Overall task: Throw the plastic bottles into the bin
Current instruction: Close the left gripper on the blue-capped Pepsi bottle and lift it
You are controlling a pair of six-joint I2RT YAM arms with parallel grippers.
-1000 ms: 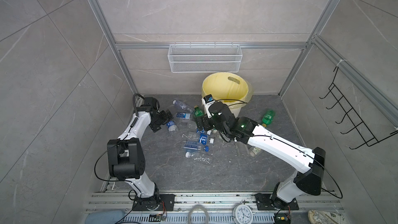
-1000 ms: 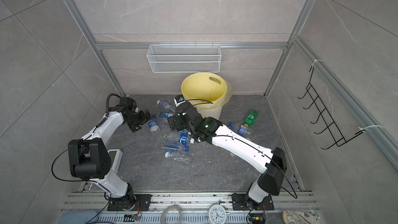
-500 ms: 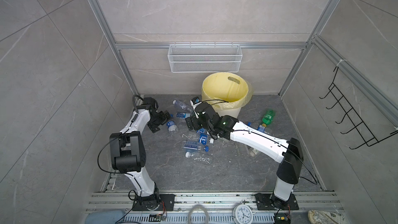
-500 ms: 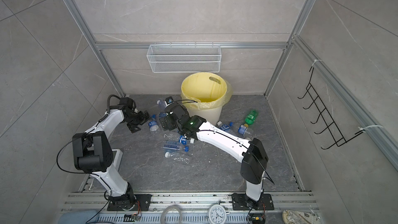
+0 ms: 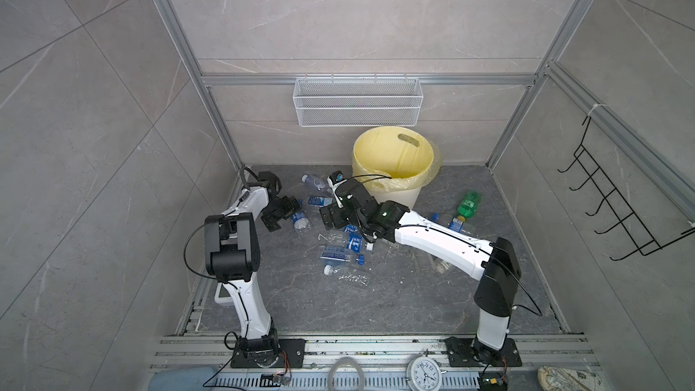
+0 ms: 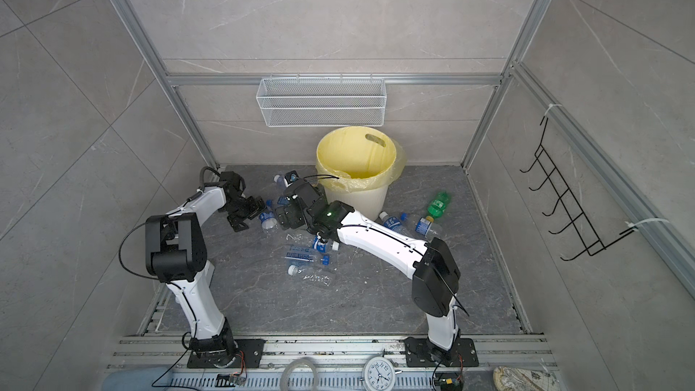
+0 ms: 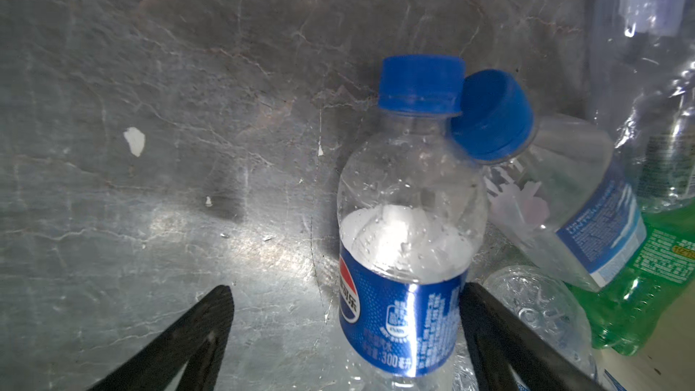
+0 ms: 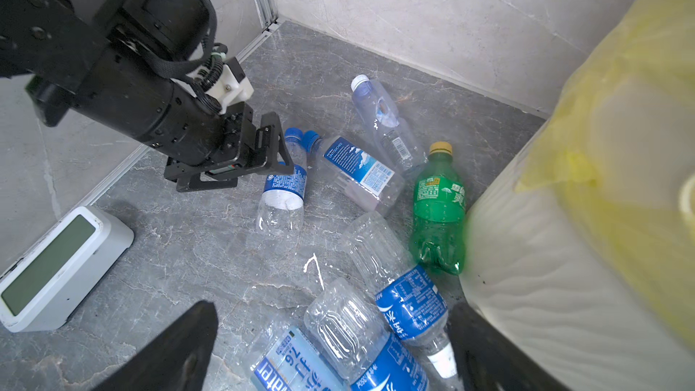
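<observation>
Straddles a clear, blue-capped Pepsi bottle (image 7: 406, 257), flat on the veined grey stone floor (image 7: 150, 107), with the left gripper (image 7: 348, 287) spread wide, unclamped. Hangs the right gripper (image 8: 334, 310) agape over crumpled blue-labelled bottles (image 8: 410, 306) beside the ribbed cream, yellow-lined bin (image 8: 564, 295). Has swung it leftward since a second ago.

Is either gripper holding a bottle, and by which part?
Nothing is held: left gripper open around the Pepsi bottle, right gripper open above bottles beside the bin.

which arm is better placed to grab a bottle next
Left, probably: the left gripper, open, flanks the blue-label bottle, while the right gripper hangs open above several crowded bottles.
</observation>
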